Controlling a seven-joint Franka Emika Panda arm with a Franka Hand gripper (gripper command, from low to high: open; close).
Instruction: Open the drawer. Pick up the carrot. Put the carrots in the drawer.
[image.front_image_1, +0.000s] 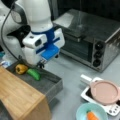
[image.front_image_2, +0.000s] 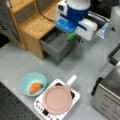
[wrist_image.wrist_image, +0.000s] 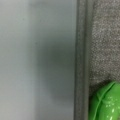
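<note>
Fingers: my gripper (image.front_image_1: 41, 65) is spread; it hangs at the drawer's (image.front_image_1: 51, 86) rim.
Drawer: pulled out beneath me, green cucumber (image.front_image_1: 34, 74) and yellow pepper (image.front_image_1: 21, 69) inside.
Carrot: well apart, lying in the teal bowl (image.front_image_2: 26, 81), carrot (image.front_image_2: 35, 87) untouched.
Arm: wrist pointing down over the drawer.

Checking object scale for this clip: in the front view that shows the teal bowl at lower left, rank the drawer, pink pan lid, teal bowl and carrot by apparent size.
1. drawer, open, partly hidden under the gripper
2. pink pan lid
3. teal bowl, somewhat smaller than the lid
4. carrot, lying in the bowl, clearly the smallest
</note>
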